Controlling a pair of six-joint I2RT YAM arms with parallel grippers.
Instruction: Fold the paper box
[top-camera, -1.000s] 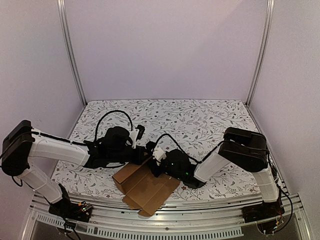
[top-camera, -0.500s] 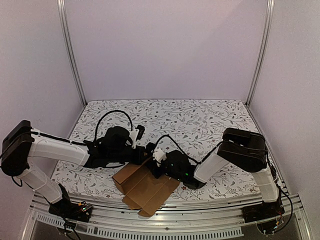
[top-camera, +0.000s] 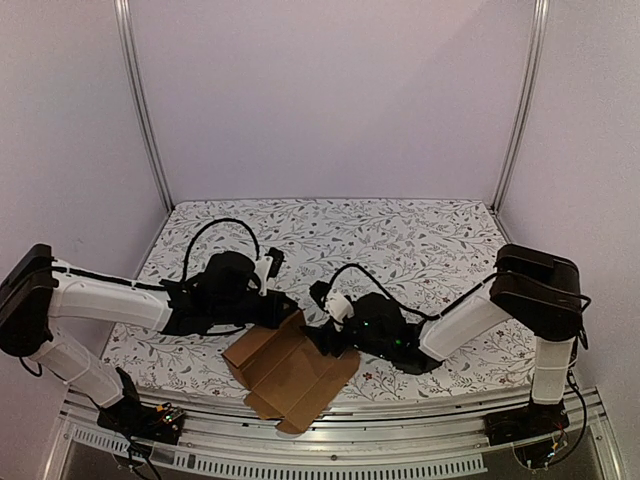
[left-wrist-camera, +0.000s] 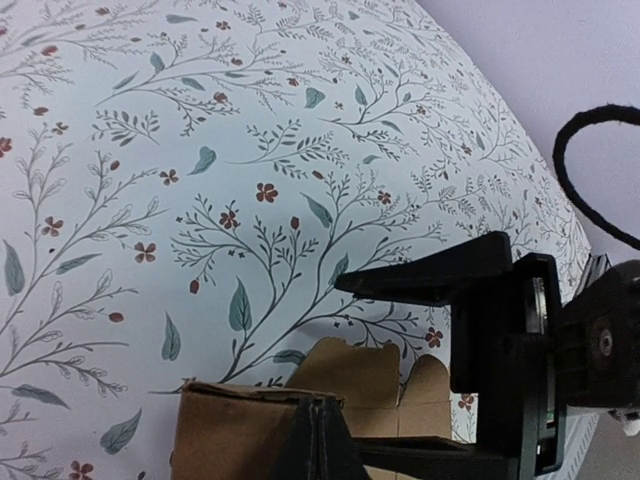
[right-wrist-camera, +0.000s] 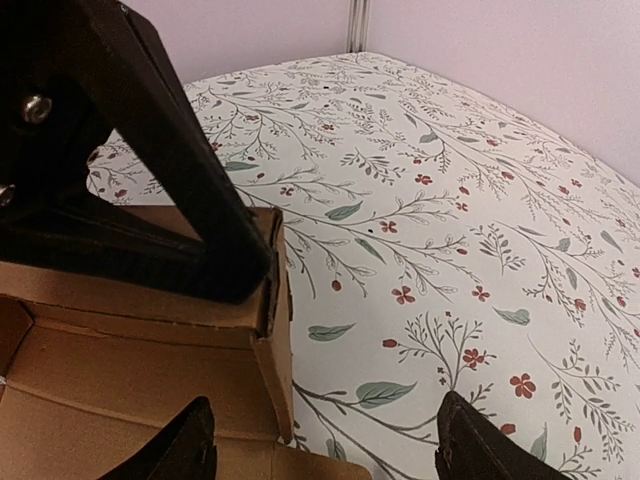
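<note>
1. The plain brown die-cut cardboard box (top-camera: 290, 372) lies at the near edge of the floral-patterned table (top-camera: 400, 240), between both arms.
2. We judge that the left gripper (left-wrist-camera: 328, 345), closed at a raised wall, should steady it while the wide-open right gripper (right-wrist-camera: 330, 445) folds the neighbouring panel along its crease.
3. We cannot tell whether the left fingers touch the cardboard. From above, the arms hide the box's far flaps.

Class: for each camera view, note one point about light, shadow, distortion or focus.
Top external view: soft, even, faintly violet light, no glare, only soft shadows around the paper box. Left wrist view: the wide lens bows the table so its far edge curves, and the jaws are black silhouettes. Right wrist view: the table's print is sharp, while the near jaws are dark with little detail.
</note>
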